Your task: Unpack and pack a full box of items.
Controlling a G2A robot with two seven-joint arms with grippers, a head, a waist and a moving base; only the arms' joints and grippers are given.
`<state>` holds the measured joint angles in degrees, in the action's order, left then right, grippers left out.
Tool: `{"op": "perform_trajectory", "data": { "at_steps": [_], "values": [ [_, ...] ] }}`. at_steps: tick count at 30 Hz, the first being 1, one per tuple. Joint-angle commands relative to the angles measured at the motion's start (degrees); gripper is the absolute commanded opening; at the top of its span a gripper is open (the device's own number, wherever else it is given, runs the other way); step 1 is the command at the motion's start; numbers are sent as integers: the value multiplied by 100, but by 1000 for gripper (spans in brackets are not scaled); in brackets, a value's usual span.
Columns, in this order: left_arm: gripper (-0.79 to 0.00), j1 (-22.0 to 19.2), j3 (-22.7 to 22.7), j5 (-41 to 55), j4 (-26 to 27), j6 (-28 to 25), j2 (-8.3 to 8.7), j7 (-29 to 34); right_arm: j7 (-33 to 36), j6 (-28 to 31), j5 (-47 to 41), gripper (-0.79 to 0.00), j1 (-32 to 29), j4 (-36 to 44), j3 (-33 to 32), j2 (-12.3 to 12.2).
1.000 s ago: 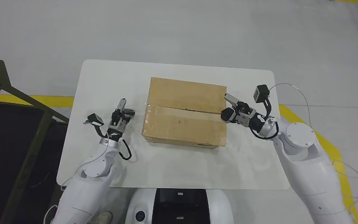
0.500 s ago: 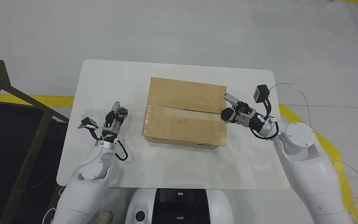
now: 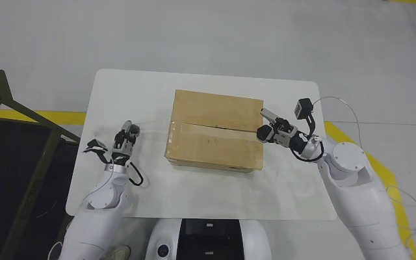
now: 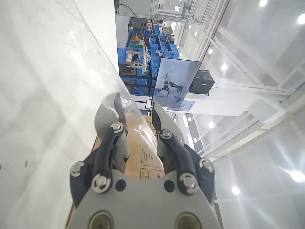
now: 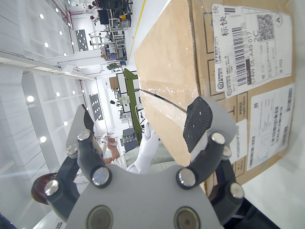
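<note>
At the centre of the worktop the shut cardboard box is flanked at 3 o'clock by the right tool, spread wide at its seam end, and at 9 o'clock by the left tool, still closing on clear tape. The box may be dragged, or the tape torn, since the box looks unbraced. The left tool has been drawn farther toward 9 o'clock; the rest is unmoved.

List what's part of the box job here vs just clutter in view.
Job: brown cardboard box, closed; clear tape strip running from it to the left end effector, which is still closing on it; right end effector, open at the box's end.
Not job: white table under the box; olive-green metal frame beside the table; yellow floor stripe.
</note>
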<state>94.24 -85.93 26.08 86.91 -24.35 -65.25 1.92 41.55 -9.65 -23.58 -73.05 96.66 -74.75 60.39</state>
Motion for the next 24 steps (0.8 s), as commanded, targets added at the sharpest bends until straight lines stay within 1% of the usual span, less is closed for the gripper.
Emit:
{"op": "perform_trajectory", "data": {
  "at_steps": [1,12,16,24],
  "values": [
    [-600,-5,-27,29,-38,4,-9,18,0,0,0,0,0,0,0,0],
    [-659,-27,-221,252,-209,-64,-60,152,0,0,0,0,0,0,0,0],
    [-714,-45,-324,404,-289,-80,-75,242,0,0,0,0,0,0,0,0],
    [-711,-72,-566,572,-436,-95,-94,365,0,0,0,0,0,0,0,0]
  ]
}}
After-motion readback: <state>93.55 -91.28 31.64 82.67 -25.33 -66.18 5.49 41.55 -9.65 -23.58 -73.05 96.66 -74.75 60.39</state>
